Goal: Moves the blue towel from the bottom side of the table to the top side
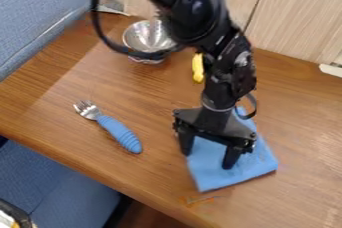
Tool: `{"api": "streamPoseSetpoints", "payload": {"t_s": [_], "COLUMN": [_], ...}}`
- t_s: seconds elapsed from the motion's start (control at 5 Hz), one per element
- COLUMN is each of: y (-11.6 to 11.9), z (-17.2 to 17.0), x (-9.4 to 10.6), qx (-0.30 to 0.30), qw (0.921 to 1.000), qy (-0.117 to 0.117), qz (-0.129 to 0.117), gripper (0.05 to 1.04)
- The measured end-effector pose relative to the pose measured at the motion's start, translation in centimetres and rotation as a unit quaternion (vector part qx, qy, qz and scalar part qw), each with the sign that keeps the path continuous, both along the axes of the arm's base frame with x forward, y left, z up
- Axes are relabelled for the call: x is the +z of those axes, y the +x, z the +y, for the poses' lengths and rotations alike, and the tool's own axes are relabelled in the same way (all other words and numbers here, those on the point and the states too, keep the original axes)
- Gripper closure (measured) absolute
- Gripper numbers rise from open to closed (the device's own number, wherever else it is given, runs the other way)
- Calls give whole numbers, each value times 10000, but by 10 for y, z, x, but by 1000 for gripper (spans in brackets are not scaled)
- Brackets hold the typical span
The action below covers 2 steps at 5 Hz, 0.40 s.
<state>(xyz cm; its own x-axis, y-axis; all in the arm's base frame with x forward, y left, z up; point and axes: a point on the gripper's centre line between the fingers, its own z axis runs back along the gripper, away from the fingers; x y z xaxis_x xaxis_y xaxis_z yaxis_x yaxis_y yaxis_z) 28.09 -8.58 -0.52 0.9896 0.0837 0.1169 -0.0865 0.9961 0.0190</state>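
The gripper (207, 159) points down at the towel (255, 165), its fingers spread apart. A fork (120, 134) lies near, and a shiny bowl (145, 36) sits further back.

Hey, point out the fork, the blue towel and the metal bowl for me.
Fork (120, 134): camera view, blue handle.
Blue towel (250, 167): camera view, lower right part.
Metal bowl (145, 36): camera view, inner wall.

I take this for an office-like workspace, possibly a lab: I see a blue fabric partition (40, 19) left of the wood-grain table (160, 114), pale wood-grain panelling (300, 14) behind the table, and blue upholstered seating (50, 182) below its near edge.
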Motion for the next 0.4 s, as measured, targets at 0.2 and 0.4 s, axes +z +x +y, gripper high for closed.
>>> {"api": "streamPoseSetpoints", "payload": {"t_s": [0.2,0.4], "y": [26,55], "z": [-4,-7], "x": [0,1], "qx": [154,237], "qw": [9998,9995], "qy": [-103,-160], "qz": [-42,-135], "gripper": [83,83]}}
